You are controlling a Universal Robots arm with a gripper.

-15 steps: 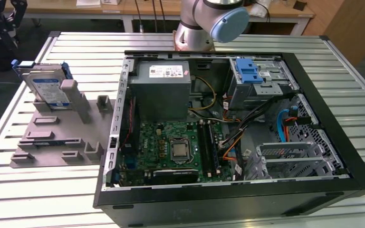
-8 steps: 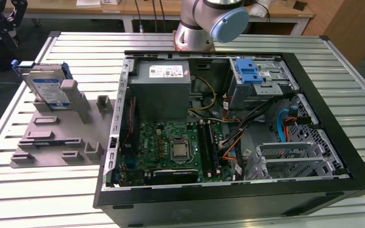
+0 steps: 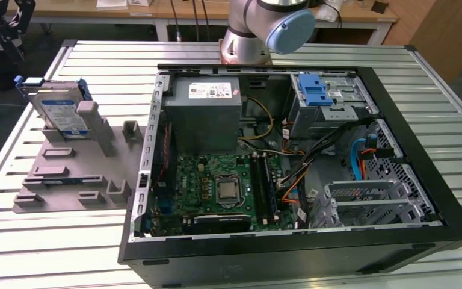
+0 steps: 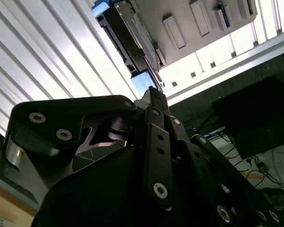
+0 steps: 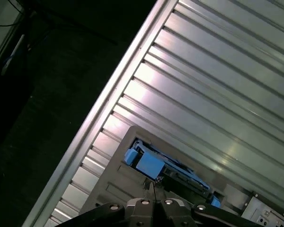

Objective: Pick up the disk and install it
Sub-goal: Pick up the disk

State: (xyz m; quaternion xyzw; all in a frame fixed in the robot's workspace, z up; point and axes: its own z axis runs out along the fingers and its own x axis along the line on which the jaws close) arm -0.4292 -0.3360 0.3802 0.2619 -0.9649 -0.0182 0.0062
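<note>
Table: I see a slatted metal table [image 3: 46, 253] carrying everything.
Case: the open computer case [image 3: 423, 198] takes up the side toward the exterior view's right edge.
Arm: the arm [image 3: 263, 30] rises at the table's far edge.
Stand: a grey stand [image 3: 62, 180] lies along the edge on the exterior view's left.
Disk: the disk [image 3: 58, 111] stands upright at the stand's far end, near the table's far corner.
Gripper: in the first wrist view, the gripper [image 5: 149, 185] looks toward the disk, clear of it, fingertips pressed together and empty.
</note>
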